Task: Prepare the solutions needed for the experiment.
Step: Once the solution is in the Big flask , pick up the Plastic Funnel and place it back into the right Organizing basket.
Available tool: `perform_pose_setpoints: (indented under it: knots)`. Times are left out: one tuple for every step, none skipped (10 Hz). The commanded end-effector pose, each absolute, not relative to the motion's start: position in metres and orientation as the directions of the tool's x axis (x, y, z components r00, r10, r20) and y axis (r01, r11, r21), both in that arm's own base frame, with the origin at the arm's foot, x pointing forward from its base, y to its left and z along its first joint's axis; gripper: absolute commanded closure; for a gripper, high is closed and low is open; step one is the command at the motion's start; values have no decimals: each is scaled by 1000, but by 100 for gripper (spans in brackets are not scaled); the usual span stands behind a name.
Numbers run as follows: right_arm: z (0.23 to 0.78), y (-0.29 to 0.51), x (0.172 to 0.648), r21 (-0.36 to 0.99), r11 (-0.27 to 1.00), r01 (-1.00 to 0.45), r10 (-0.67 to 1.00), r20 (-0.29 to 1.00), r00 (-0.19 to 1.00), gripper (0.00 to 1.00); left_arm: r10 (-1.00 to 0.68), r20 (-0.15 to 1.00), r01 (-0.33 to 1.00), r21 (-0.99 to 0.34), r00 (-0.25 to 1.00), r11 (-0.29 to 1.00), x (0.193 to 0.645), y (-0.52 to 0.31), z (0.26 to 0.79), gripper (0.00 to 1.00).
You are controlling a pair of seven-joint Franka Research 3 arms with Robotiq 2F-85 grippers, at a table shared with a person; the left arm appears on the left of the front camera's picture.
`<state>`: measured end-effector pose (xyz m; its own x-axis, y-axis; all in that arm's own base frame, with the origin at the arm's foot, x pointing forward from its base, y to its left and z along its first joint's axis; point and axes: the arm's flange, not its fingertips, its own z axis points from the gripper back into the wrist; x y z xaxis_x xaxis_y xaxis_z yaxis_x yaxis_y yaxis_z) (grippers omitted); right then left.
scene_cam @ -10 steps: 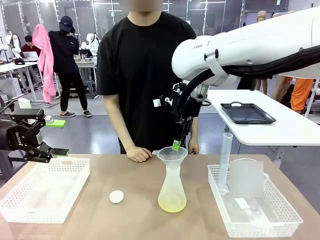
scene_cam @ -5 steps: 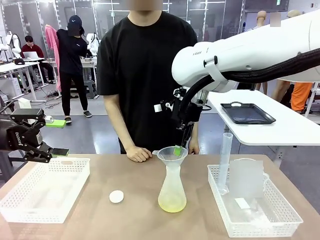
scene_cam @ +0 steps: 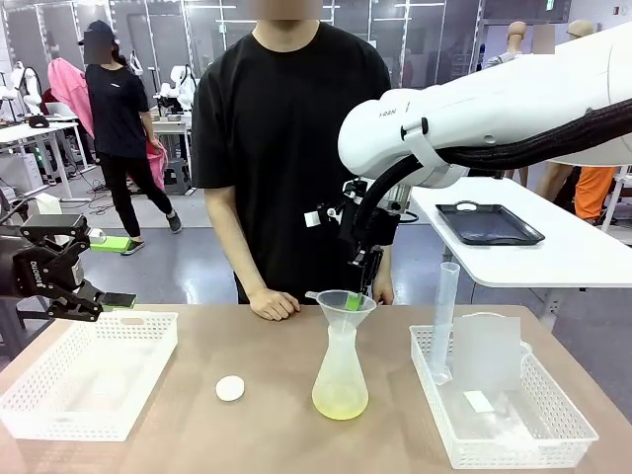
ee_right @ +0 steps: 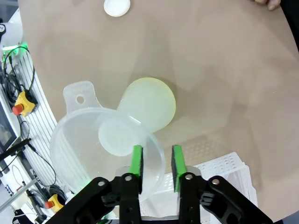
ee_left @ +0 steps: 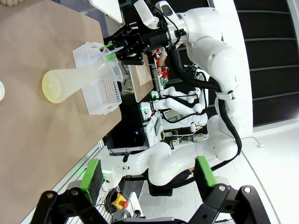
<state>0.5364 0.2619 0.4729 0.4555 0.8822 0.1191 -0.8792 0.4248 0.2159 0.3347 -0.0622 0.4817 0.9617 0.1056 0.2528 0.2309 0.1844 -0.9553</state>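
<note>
The right tool (scene_cam: 353, 302) has narrowed from a loose straddle to a pinch on the rim of the funnel (scene_cam: 336, 299), which has tipped slightly in the flask (scene_cam: 341, 360). The solution (scene_cam: 340, 401) sits low in that flask, mid-bench (scene_cam: 257, 434). Lifting the funnel off looks next. The left tool (ee_left: 147, 173) hangs wide and empty.

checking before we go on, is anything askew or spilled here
The funnel leans off-centre in the flask neck, its rim between the fingers of the right gripper. No spill shows on the table.
</note>
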Motion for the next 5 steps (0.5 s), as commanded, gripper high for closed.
perform_pose_setpoints:
  knots:
    - [473,261,527,200,455,-868,869,113,482,85,107,256,237,-958,961,163,336,-64,484,0]
    - [475,262,524,195,445,-874,874,122,471,87,107,256,237,-958,961,163,336,-64,484,0]
    - [477,262,522,197,437,-878,876,129,465,98,107,256,237,-958,961,163,336,-64,484,0]
    - [480,262,520,193,434,-880,877,135,462,100,107,256,237,-958,961,163,336,-64,484,0]
    - [482,262,517,190,432,-882,877,139,459,100,107,256,237,-958,961,163,336,-64,484,0]
